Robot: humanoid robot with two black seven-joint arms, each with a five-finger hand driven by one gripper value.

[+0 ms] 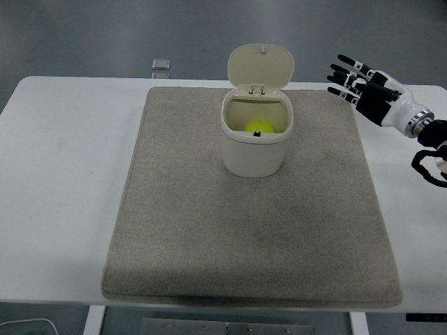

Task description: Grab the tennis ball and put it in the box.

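1. The tennis ball lies inside the cream box, whose lid stands hinged open at the box's 12 o'clock.
2. The box sits on a grey mat covering the white surface.
3. The right hand hovers at 3 o'clock from the box, well apart, fingers spread and empty.
4. A small grey object lies near the far edge.

The tennis ball I am tasked with is bright yellow-green and lies inside the box, partly hidden by its front rim. The box is cream, rounded, upright on the mat, its hinged lid standing open
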